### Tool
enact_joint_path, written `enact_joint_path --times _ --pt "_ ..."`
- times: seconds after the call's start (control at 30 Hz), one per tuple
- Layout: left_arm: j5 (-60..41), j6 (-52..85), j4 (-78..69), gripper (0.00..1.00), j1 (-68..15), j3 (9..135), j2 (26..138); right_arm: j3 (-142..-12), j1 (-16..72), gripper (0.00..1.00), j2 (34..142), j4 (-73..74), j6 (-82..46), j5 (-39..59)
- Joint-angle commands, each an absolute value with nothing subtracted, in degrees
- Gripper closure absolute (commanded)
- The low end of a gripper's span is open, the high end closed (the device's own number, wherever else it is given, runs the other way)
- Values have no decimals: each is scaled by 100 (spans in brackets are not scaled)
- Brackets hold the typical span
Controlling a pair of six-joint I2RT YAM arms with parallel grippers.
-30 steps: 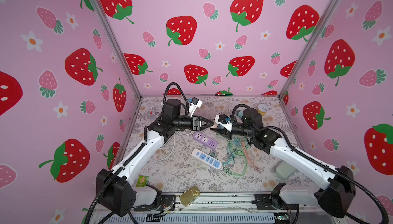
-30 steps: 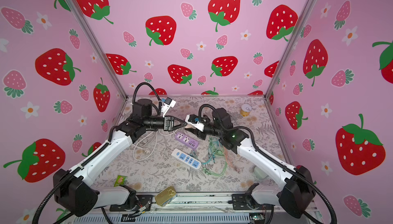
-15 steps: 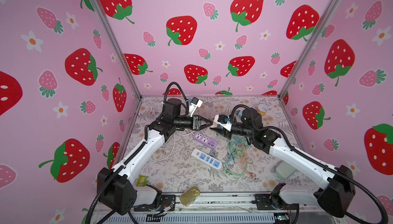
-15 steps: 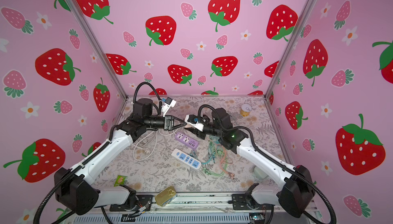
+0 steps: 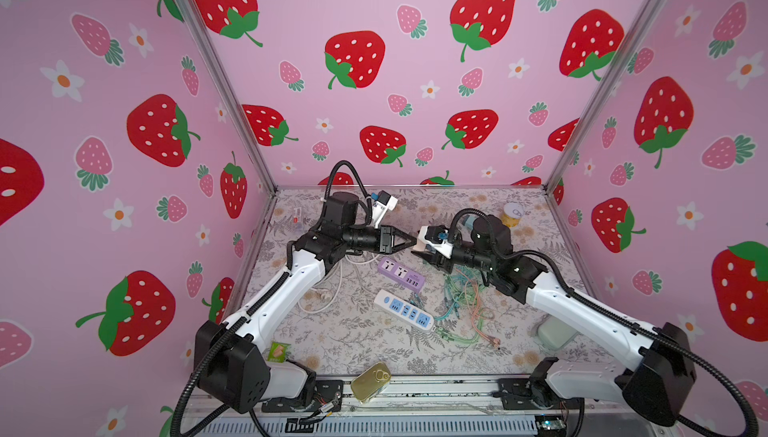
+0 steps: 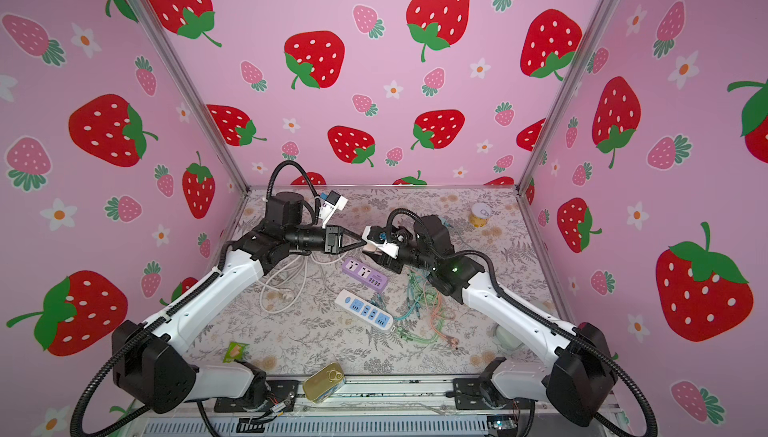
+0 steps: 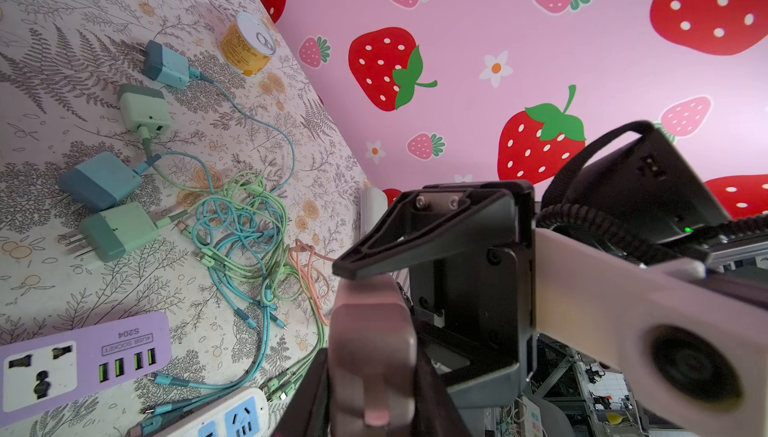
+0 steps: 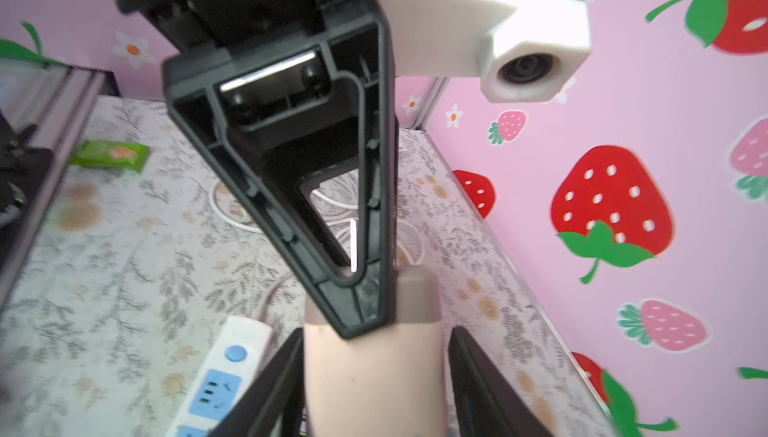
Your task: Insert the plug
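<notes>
We find the pinkish plug (image 7: 372, 352) held in the air close to the purple power strip (image 5: 401, 275), above it and not touching it. The left gripper (image 5: 409, 244) reaches in level, and its fingers (image 8: 332, 248) are pinching the plug's end. The right gripper (image 8: 376, 335) faces it head-on. Its fingers (image 8: 478, 385) stand spread on either side of the plug's body, and we see a sliver of gap at one of them.

Just in front of the purple strip a white-and-blue power strip (image 5: 405, 310) lies flat on the worktop (image 5: 365, 343). To the right of the purple strip sits a tangle of green, blue and orange cables (image 5: 461, 302), running back to several blue and green chargers (image 7: 99, 179). To its left lie loops of white cord (image 5: 328, 289). Well behind it, towards the right wall, stands a yellow can (image 5: 512, 214). Well in front of it, at the worktop's near edge, we see a flat gold tin (image 5: 371, 376) and a green packet (image 5: 277, 351).
</notes>
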State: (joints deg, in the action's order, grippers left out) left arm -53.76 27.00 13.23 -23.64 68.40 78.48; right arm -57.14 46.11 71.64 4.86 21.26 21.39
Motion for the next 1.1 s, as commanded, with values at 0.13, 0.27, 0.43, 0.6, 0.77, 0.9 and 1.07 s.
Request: enact_joint_path --times 0.13,0.27,0.43,0.6,0.77,0.9,1.07 --pt "-5048 2737 789 100 -2388 7119 7820 -5530 4399 25 6385 666 1204 2013" --pt "-4889 2816 476 100 -2391 7072 7801 -5426 4125 20 6116 833 384 2114" --pt "-4658 3041 -373 100 -2391 6777 7713 -4956 3670 21 6021 2045 -1622 3034" --pt "-4548 3268 -1382 100 -2391 6520 7600 -4142 3665 24 6048 3962 -2986 3644" --pt "-4483 3426 -2045 100 -2390 6479 7582 -3729 3669 29 6298 5200 -3689 3943" --pt "-4469 3723 -2703 100 -2398 6386 7583 -3668 3665 29 6561 5860 -4072 4111" --pt "-4695 4060 -3486 100 -2400 6181 7594 -3780 3650 28 6980 6392 -4516 3979"
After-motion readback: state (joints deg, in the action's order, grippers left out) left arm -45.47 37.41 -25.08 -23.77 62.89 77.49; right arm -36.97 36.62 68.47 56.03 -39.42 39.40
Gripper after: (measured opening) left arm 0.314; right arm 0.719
